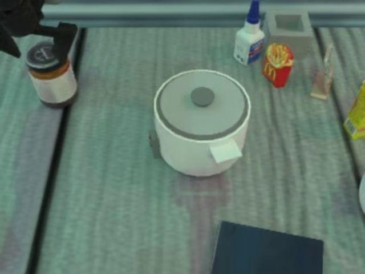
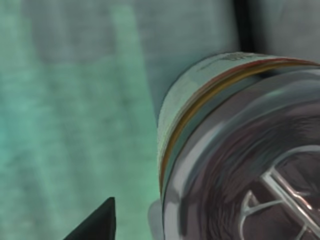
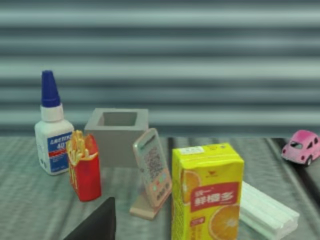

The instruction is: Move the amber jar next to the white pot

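From the top view I see my left gripper (image 1: 50,40) poised over the amber jar (image 1: 51,74) at ten o'clock from the white pot (image 1: 202,123), its spread unclear; the left wrist view shows a slick, rigid lid best gripped at the sides; the right wrist view shows lettering on the juice box and glue bottle.

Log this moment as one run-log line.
left end effector: at amber jar, far left, fingers straddling lid | jar: upright on table, not lifted | white pot: centre, apart from jar | right arm: out of top view
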Robot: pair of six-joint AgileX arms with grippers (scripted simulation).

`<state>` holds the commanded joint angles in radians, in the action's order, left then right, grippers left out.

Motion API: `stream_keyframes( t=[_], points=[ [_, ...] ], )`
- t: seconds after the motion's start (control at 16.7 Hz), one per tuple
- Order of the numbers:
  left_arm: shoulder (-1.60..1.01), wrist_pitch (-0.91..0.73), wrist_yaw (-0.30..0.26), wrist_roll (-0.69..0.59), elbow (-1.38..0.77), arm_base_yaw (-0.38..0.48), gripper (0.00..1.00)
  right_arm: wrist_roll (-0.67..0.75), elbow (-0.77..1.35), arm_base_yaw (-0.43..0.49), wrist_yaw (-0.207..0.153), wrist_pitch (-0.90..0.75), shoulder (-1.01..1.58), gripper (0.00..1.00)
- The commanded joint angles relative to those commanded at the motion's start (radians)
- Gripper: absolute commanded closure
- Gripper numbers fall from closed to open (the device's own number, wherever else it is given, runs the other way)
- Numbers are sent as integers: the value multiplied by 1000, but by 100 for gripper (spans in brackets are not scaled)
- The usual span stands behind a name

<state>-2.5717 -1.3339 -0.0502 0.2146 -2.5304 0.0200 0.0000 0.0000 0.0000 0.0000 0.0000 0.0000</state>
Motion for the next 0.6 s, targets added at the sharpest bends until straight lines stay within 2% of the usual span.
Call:
stream_keyframes(
  t=[0.6],
  points=[
    [-35,163,0,-3,128,4,0,0,0,0,0,0,0,0]
  ],
)
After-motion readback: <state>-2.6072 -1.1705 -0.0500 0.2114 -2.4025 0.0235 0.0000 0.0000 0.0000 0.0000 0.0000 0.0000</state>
